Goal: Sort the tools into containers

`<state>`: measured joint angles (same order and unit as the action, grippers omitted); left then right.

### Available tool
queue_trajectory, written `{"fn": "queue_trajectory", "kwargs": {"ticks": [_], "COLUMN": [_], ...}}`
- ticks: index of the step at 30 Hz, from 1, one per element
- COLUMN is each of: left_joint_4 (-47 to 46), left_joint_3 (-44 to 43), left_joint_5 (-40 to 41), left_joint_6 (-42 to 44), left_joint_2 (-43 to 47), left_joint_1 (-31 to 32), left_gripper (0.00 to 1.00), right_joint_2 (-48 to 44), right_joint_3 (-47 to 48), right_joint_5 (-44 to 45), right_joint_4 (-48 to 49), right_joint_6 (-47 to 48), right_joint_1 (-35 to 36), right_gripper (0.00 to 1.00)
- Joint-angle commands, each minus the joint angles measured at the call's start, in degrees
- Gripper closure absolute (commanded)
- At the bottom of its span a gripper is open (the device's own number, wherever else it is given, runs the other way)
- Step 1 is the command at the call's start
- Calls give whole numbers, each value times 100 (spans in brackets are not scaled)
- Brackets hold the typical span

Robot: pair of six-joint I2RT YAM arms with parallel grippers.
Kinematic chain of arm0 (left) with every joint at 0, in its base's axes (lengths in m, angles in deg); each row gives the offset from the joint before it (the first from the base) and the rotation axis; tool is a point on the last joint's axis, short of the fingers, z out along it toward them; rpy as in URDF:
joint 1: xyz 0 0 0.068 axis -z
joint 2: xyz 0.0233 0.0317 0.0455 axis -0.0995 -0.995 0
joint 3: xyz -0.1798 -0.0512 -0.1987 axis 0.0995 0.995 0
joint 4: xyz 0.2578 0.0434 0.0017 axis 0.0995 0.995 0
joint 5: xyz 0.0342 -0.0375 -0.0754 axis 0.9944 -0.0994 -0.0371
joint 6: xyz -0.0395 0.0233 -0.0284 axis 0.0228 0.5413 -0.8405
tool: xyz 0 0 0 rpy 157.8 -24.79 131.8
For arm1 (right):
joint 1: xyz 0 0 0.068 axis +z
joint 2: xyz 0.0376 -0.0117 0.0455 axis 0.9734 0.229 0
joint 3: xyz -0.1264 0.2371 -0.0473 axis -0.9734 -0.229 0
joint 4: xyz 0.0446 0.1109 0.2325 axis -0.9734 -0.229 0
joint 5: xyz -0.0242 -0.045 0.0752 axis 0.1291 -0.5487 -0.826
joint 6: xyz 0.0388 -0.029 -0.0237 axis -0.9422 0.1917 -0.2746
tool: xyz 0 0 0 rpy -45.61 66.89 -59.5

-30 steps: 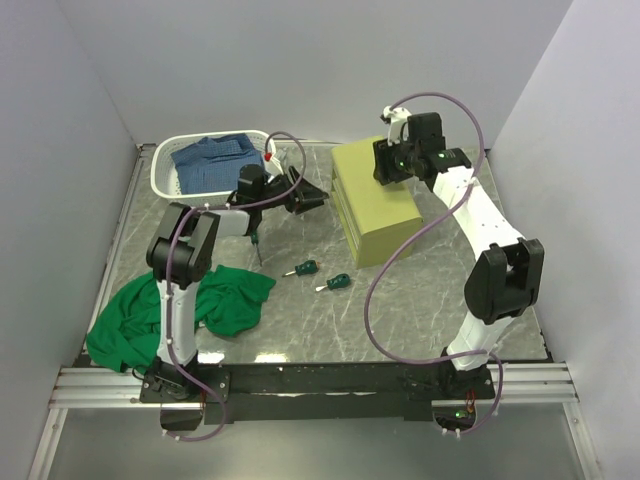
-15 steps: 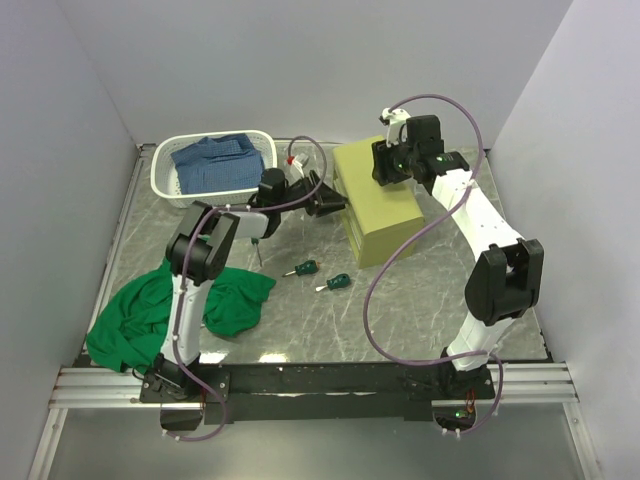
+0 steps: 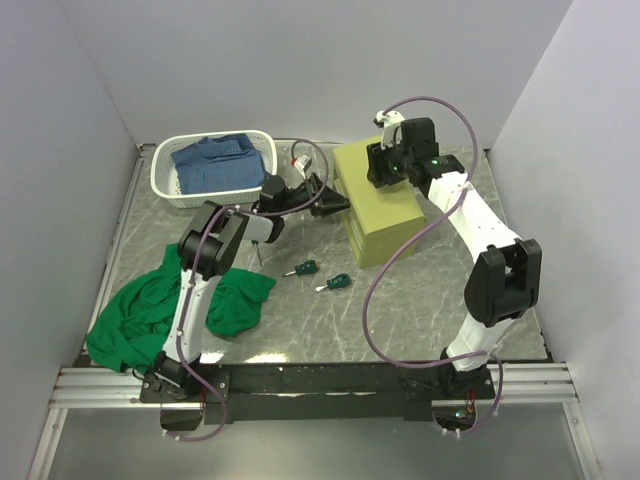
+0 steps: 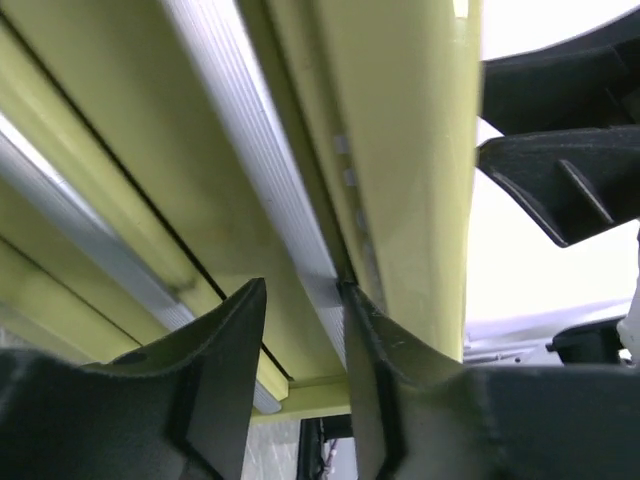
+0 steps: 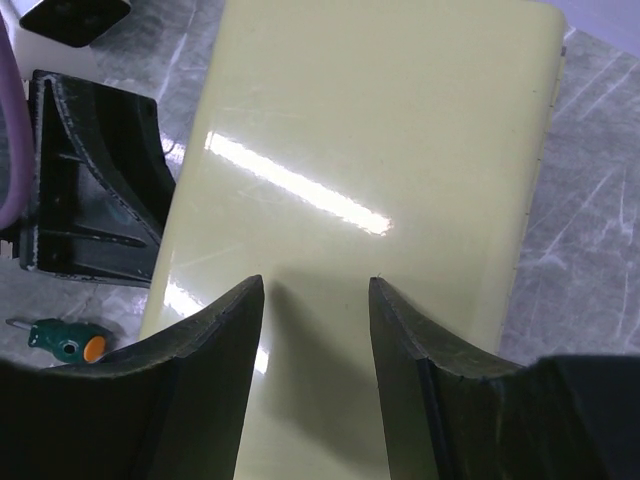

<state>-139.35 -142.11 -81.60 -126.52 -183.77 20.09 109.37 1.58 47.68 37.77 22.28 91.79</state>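
The olive-yellow tool chest (image 3: pixel 385 215) stands right of the table's middle, its drawers facing left. My left gripper (image 3: pixel 338 203) is at that drawer face. In the left wrist view it (image 4: pixel 305 300) is open, its jaws either side of a silver drawer strip (image 4: pixel 260 150), the right finger touching it. My right gripper (image 3: pixel 381 172) hovers open just over the chest's flat top (image 5: pixel 380 150), holding nothing. Two stubby green-handled screwdrivers (image 3: pixel 301 268) (image 3: pixel 337 283) and a long one (image 3: pixel 257 250) lie on the table left of the chest.
A white lattice basket (image 3: pixel 165 185) holding blue cloth sits at the back left. A green cloth (image 3: pixel 170 310) is heaped by the left arm's base. Grey walls close in the table on three sides.
My left gripper has edged a little further right, at the chest's drawer face, and its jaws have narrowed. The right gripper has barely shifted above the chest.
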Motion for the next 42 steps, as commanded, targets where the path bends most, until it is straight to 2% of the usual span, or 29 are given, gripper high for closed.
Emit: {"fn": "queue_trajectory", "kwargs": {"ticks": [1, 2, 5, 8, 13, 14, 15, 16, 17, 20, 27, 33, 42], "left_joint_4": [-866, -788, -883, -928, -428, -357, -330, -243, -181, -373, -1321, -1393, -1561], "left_joint_3": [-377, -360, -45, 386, 773, 809, 827, 818, 801, 704, 221, -209, -596], "left_joint_5": [87, 96, 105, 96, -141, -167, -194, -194, -124, -27, 70, 122, 377], "left_joint_6": [-184, -149, -289, -228, 175, 229, 264, 343, 352, 159, -526, -764, -1036], "left_joint_2": [-77, -60, 116, 397, 836, 881, 898, 933, 934, 776, 91, -243, -613], "left_joint_1": [303, 294, 250, 118, -242, -277, -304, -313, -304, -225, -155, -84, 276], "left_gripper": [71, 85, 98, 99, 99, 98, 91, 79, 57, 44, 43, 45, 50], "right_joint_2": [89, 97, 176, 256, 370, 379, 379, 379, 396, 405, 396, 388, 493], "right_joint_3": [-338, -355, -286, -215, -224, -224, -224, -232, -215, -206, -180, -294, -399], "right_joint_5": [77, 147, 139, 139, 139, 122, 104, 43, 16, -10, 51, 113, 148], "right_joint_4": [-723, -705, -740, -775, -811, -802, -802, -802, -802, -819, -881, -881, -899], "right_joint_6": [-80, -89, -80, -54, -36, -19, -27, -36, -36, -1, -10, 25, 78], "right_joint_1": [44, 36, 35, 44, 27, 35, 35, 27, 27, 27, 9, 26, 9], "right_gripper": [46, 46, 46, 48, 49, 48, 49, 48, 45, 39, 37, 31, 30]}}
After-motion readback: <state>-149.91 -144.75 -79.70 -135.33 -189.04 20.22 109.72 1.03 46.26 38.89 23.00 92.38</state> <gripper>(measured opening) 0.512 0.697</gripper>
